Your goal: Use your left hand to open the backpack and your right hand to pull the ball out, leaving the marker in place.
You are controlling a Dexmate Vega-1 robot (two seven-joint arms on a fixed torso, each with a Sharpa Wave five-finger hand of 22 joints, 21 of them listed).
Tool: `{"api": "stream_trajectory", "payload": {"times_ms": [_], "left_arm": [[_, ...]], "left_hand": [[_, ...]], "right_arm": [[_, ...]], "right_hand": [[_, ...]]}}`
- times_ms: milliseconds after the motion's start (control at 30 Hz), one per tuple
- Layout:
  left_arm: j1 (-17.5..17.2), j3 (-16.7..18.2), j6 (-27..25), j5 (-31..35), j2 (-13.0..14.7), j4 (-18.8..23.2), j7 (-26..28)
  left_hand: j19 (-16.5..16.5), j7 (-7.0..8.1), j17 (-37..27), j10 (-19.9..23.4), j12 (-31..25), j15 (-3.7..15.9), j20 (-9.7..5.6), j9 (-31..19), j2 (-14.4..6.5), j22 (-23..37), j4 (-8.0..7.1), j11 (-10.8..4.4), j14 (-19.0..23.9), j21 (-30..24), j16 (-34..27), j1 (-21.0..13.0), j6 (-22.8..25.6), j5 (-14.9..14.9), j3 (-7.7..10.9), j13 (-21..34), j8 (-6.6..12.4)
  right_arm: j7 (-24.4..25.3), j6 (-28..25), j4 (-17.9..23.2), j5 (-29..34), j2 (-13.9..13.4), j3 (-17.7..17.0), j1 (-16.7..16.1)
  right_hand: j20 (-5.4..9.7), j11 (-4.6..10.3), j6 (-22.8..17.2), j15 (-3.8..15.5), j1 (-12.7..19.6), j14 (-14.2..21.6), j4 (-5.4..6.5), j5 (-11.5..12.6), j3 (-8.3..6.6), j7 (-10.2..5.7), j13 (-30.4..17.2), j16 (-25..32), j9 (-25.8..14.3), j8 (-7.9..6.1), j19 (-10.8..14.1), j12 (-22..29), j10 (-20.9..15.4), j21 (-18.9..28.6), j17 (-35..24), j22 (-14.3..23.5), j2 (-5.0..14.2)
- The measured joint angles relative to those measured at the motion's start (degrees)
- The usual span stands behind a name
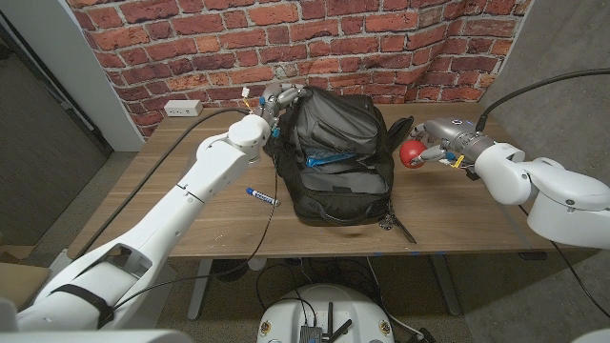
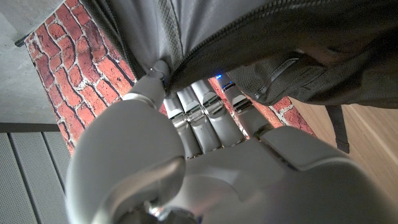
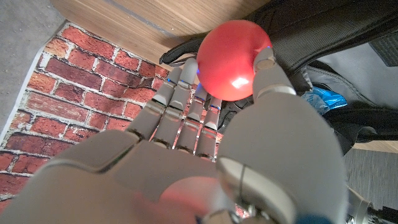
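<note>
right hand (image 1: 440,143) grips the red ball (image 1: 411,153) in its fingers (image 3: 186,106), just right of the backpack (image 1: 338,157), above the table (image 1: 477,214). left hand (image 1: 272,103) pinches the backpack's opening edge. risk: ball held mostly by fingertips; a loosened grip could send it rolling off.

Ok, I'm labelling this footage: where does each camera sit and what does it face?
Head view: above, looking down the table; both arms, backpack, red ball.
Left wrist view: behind the left hand, facing the backpack's fabric it grips.
Right wrist view: behind the right hand holding the ball, backpack beyond.
All views share the backpack.
</note>
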State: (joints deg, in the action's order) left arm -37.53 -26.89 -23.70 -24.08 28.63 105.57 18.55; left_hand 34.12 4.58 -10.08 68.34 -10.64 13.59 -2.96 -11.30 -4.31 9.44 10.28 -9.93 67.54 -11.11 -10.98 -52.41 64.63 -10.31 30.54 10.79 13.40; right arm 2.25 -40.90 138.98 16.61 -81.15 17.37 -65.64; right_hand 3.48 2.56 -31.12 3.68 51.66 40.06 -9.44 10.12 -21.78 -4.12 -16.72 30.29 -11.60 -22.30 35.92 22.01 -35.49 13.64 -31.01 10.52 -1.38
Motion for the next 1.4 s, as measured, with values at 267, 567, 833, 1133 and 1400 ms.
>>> {"api": "stream_trajectory", "payload": {"times_ms": [267, 567, 833, 1133, 1400], "left_arm": [[0.9, 0.5, -3.4, -4.4, 2.5, 1.6, -2.9], [1.6, 0.8, -4.3, -5.9, 5.0, 2.8, -3.8], [2.2, 0.8, -6.3, -8.9, 7.5, 3.7, -5.9], [3.1, 0.6, -8.4, -12.7, 10.3, 4.2, -10.5], [3.3, 1.0, -8.8, -15.3, 12.2, 4.2, -13.4]], "left_hand": [[0.2, -0.22, 0.0, -0.3, 0.0, -0.31, -0.2, 0.0, 0.0, 0.0, 0.0, 0.3, -0.3, 0.0, 0.4, 0.0, -0.4, -0.3, 0.0, 0.0, 0.0], [0.2, -0.4, 0.1, -0.8, 0.0, -0.19, -0.2, -0.1, -0.2, 0.0, 0.0, 0.64, -0.6, 0.0, 0.5, 0.2, -0.8, -0.3, 0.0, 0.0, 0.0], [0.2, -0.79, 0.2, -2.5, 0.3, -0.83, -0.2, -0.4, 0.3, 0.0, -0.32, 0.72, -2.3, 0.5, 0.8, 0.8, -2.2, -0.4, 0.32, 0.0, -0.57], [-1.2, -0.71, 0.2, -6.3, 0.7, -2.4, -0.12, -0.4, 0.4, 0.0, -0.4, 0.47, -5.3, 0.9, 0.9, 1.6, -5.3, -0.5, 0.39, 0.0, -1.56], [-2.6, -0.67, 0.2, -9.6, 0.7, -3.59, 0.07, -0.4, 1.2, 0.0, -0.4, 0.51, -7.9, 0.9, 1.3, 1.9, -7.8, -0.5, 0.39, 0.0, -2.1]], "right_arm": [[-0.5, 1.2, -1.6, 1.4, 0.7, 0.9, 1.3], [-1.1, 2.1, -3.0, 2.4, 1.7, 1.4, 2.0], [-1.6, 3.0, -3.5, 3.3, 2.1, 1.6, 2.2], [-2.9, 4.4, -6.1, 4.7, 4.6, 3.3, 4.5], [-3.9, 5.6, -7.6, 5.8, 6.0, 4.2, 5.9]], "right_hand": [[0.0, -0.31, 0.0, 0.32, 0.0, 0.3, 0.22, 0.1, 0.22, 0.0, 0.0, -0.1, 0.0, 0.01, 0.0, 0.0, -0.3, 0.0, -0.2, 0.0, 0.0], [0.0, -0.32, -0.5, 0.32, 0.0, 0.3, 0.23, 0.1, 0.24, 0.06, 0.0, -0.5, 0.0, 0.23, 0.0, 0.0, -0.3, 0.2, -0.3, 0.0, 0.0], [0.0, -0.32, -0.5, 0.31, 0.0, 0.3, 0.22, 0.1, 0.26, 0.09, 0.0, -0.5, 0.0, -0.03, 0.0, 0.0, -0.3, 0.4, -0.3, 0.0, 0.01], [-0.1, -0.31, -0.5, 0.31, -0.3, 0.3, 0.16, 0.3, 0.35, 0.09, 0.0, -0.5, 0.0, -0.04, 0.1, 0.0, -0.3, 0.3, -0.5, 0.0, 0.3], [-0.1, -0.31, -0.5, 0.13, -0.3, 0.5, 0.14, 0.3, 0.5, 0.08, 0.0, -0.8, 0.0, -0.03, 0.1, 0.0, -0.3, 0.3, -0.5, 0.0, 0.3]]}}
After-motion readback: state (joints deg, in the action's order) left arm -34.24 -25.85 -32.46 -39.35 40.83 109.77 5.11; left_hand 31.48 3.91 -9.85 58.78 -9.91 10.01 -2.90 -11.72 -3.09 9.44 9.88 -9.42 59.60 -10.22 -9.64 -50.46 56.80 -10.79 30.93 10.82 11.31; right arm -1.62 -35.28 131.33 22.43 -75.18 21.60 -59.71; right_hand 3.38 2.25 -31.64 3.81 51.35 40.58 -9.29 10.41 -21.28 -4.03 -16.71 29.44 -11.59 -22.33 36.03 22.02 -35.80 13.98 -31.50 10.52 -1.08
